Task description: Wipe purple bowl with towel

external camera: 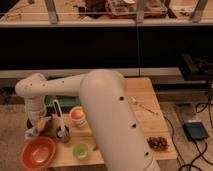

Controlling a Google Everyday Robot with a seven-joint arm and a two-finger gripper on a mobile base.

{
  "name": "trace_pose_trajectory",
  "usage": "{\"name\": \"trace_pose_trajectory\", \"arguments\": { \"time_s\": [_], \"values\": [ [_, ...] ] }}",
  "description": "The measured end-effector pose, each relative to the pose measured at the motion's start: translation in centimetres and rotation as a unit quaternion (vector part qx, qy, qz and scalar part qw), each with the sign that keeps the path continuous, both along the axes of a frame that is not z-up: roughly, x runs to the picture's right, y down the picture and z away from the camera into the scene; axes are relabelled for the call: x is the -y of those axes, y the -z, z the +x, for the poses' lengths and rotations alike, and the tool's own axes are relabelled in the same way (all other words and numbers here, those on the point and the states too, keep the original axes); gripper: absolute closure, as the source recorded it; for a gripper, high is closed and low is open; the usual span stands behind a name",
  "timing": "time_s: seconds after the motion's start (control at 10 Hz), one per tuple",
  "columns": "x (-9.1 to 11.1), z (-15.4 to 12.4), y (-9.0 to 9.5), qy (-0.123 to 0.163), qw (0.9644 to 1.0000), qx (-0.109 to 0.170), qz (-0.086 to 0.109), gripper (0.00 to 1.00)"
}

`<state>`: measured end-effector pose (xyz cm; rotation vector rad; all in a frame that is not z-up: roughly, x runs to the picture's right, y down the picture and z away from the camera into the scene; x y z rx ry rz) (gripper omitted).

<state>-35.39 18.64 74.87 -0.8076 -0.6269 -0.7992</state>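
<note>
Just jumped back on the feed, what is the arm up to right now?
The arm reaches across the wooden table to its far left edge, where the gripper hangs low. The purple bowl is not clearly visible there. Nearby sit an orange bowl, a small green cup, a white cup and a bunch of grapes.
</note>
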Motion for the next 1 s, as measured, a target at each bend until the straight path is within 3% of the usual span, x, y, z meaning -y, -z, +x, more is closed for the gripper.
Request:
{"name": "trace_pose_trajectory", "arguments": {
  "time_s": [0.4, 1.0],
  "values": [
    [1.5, -0.7, -1.3, 0.0, 0.9995, 0.03, 0.01, 1.0],
    [3.0, -1.0, -4.2, 0.021, 0.9996, 0.013, 0.013, 1.0]
  ]
}}
